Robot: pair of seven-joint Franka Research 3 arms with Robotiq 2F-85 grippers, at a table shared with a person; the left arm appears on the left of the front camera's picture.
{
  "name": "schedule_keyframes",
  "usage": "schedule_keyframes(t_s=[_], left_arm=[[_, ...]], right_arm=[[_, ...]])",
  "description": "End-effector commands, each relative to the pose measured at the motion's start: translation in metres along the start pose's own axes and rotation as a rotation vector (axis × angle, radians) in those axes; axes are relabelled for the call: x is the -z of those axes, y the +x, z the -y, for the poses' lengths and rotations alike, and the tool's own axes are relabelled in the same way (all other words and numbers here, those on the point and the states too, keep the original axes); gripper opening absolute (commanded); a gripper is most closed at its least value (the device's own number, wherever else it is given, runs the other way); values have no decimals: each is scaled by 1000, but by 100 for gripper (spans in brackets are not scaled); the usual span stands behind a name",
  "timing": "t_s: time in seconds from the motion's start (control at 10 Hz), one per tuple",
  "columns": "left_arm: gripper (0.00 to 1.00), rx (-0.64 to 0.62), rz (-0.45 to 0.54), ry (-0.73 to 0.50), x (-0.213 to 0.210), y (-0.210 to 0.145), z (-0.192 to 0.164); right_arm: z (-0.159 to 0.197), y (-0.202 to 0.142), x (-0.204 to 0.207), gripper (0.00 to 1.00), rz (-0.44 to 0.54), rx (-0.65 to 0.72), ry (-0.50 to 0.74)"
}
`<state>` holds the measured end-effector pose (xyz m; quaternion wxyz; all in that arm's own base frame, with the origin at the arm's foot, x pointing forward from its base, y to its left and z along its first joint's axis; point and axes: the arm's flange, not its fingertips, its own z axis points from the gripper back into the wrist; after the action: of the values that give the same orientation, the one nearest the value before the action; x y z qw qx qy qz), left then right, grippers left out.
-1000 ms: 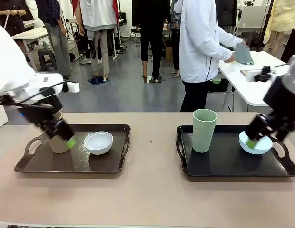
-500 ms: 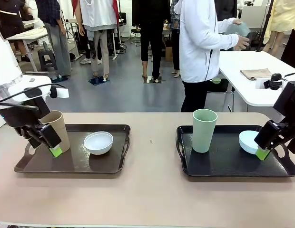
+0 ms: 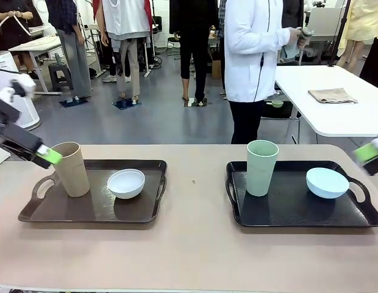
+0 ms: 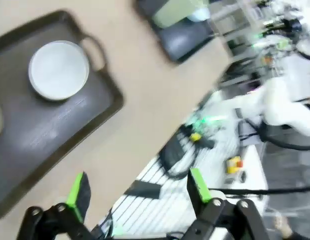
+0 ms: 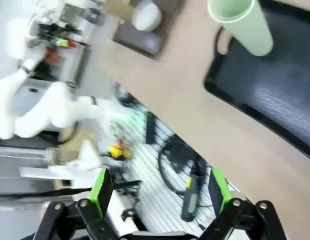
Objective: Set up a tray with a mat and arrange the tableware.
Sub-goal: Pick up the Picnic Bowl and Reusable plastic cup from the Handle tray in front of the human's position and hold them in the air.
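The left gripper (image 4: pixel 136 179) and right gripper (image 5: pixel 159 176) gape empty beside the trays (image 3: pixel 97 210) (a person (image 3: pixel 253 61) stands beyond).

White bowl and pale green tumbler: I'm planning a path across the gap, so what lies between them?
Front view: from the white bowl, the brown tray's handle, bare table, then the black tray's handle before the pale green tumbler.

A tan table (image 3: pixel 195 256) runs across the front view. Two dark trays with handles lie flat on it, well apart: a brown tray (image 3: pixel 85 210) toward the robot's left, a black tray (image 3: pixel 292 210) toward its right, with tabletop between them.
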<state>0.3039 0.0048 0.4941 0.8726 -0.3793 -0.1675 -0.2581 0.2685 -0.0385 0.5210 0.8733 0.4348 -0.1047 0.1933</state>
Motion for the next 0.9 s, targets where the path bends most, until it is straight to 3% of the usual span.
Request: schedule_keyframes(t_s=[0.0, 0.2, 0.3, 0.4, 0.5, 0.8], left_arm=[[100, -68, 134, -559, 8, -29, -39], [100, -117, 264, -803, 13, -57, -69], [100, -137, 312, -857, 17, -72, -71], [100, -189, 279, -832, 19, -80, -68], [100, -38, 281, -636, -4, -53, -61], [100, -38, 281, -636, -4, -53, -61]], right_arm=[[37, -19, -16, 100, 273, 102, 595], [73, -48, -13, 100, 365, 219, 790], [81, -55, -1, 100, 345, 245, 796], [84, -55, 6, 100, 304, 262, 758], [74, -45, -44, 100, 291, 151, 606], [74, -45, -44, 100, 291, 151, 606]])
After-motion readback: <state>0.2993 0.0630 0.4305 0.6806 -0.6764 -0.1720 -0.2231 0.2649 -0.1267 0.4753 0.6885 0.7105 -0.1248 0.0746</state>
